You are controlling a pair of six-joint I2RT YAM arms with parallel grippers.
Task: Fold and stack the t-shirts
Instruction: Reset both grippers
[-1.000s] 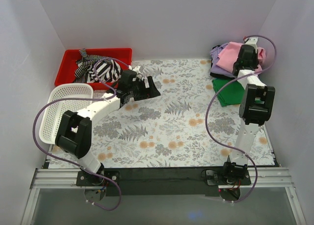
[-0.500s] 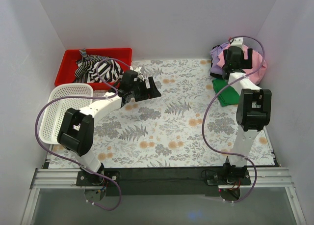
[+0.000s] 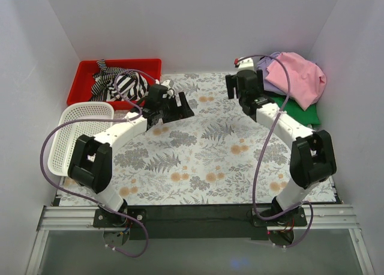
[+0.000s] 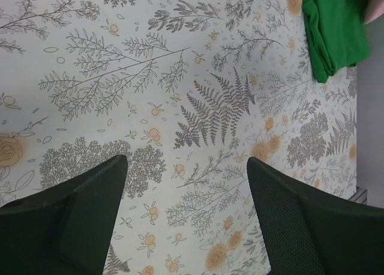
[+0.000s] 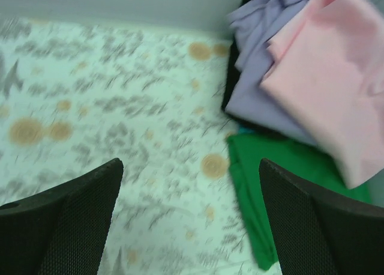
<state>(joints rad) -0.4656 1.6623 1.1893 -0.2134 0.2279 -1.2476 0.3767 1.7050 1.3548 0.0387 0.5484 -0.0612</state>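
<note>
The light pink t-shirt [image 3: 298, 77] lies crumpled on top of the pile in the back right corner. It rests over the lavender t-shirt [image 3: 268, 64] and the green t-shirt [image 3: 298, 110]. My right gripper [image 3: 239, 90] is open and empty, left of the pile and above the floral cloth. In the right wrist view the pink t-shirt [image 5: 336, 65], the lavender t-shirt [image 5: 270, 71] and the green t-shirt [image 5: 282, 179] are at the upper right, beyond my right gripper [image 5: 189, 227]. My left gripper [image 3: 179, 110] is open and empty over the cloth's back left. In the left wrist view my left gripper [image 4: 186, 218] hovers above the cloth, and the green t-shirt [image 4: 333, 29] shows in the top right corner.
A red bin [image 3: 84, 71] holding striped black-and-white cloth stands at the back left. A white mesh basket [image 3: 78, 140] sits at the left edge. White walls close in the left, back and right. The floral tablecloth [image 3: 204, 161] covers the table.
My right arm has swung from over the pile in the back right corner leftward toward the table's middle, and the pink t-shirt is now uncovered. My left arm has barely moved.
</note>
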